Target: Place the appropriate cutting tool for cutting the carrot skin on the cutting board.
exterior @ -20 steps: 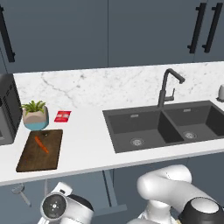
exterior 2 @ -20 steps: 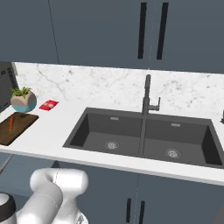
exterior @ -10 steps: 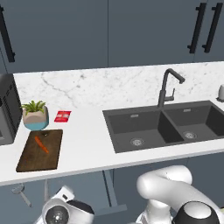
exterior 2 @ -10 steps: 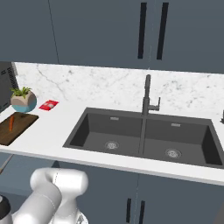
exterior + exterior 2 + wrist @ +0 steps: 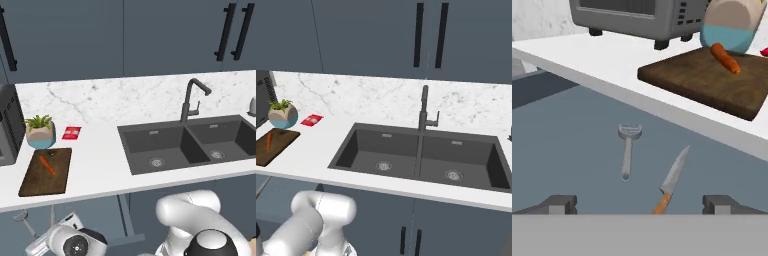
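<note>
In the hand view the gripper stands fully spread, its two dark fingertips wide apart at the bottom edge and nothing between them. Just beyond, on a flat blue-grey surface below the counter's edge, lies the peeler — light grey, with a wide rounded head pointing away and a slim straight handle toward the camera. Just beside it to the right lies the knife, thin silver blade and orange-brown handle, apart from the peeler. Farther on, up on the white counter, sits the dark brown cutting board with visible grain; the small tapered orange carrot rests on it. Behind the board are a blue-and-tan plant pot and a grey toaster oven. No writing is readable on any of them — the red packet by the pot is too small to read.
</note>
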{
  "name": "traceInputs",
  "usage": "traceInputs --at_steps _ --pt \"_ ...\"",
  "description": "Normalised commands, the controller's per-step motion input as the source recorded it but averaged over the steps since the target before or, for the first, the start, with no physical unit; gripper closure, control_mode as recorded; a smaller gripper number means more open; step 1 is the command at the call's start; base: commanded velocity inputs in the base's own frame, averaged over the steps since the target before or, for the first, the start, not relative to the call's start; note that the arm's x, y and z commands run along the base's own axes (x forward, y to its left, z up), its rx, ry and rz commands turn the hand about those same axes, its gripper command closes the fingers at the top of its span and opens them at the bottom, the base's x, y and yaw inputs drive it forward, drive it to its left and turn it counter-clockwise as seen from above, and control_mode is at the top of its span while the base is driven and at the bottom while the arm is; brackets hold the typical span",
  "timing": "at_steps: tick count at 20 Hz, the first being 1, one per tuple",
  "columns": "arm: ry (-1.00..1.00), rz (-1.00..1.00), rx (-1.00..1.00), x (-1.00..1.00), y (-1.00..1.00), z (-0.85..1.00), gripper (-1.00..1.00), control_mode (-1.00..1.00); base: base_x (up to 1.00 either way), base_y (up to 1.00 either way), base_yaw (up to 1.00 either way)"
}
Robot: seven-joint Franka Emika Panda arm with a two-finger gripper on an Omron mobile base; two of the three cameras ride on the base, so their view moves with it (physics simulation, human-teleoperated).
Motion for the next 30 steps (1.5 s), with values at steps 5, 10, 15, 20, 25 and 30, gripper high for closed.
traceInputs --at_steps 5,10,15,20,25,30 --pt "0.16 -0.02 0.02 0.30 0.00 0.04 -1.00 -1.00 0.00 0.00 0.00" --pt "0.43 -0.14 0.03 0.80 0.03 -0.02 -1.00 -1.00 0.00 0.00 0.00" --pt "0.16 -0.05 0.00 0.25 0.04 -0.01 -1.00 -1.00 0.00 0.00 0.00" --pt "0.15 -0.02 0.00 0.11 0.40 -0.11 -1.00 -1.00 0.00 0.00 0.00" --pt "0.21 -0.05 -0.03 0.15 0.84 -0.15 -1.00 -1.00 0.00 0.00 0.00" --pt "0.00 0.02 -0.01 0.01 0.06 -0.01 -1.00 -1.00 0.00 0.00 0.00"
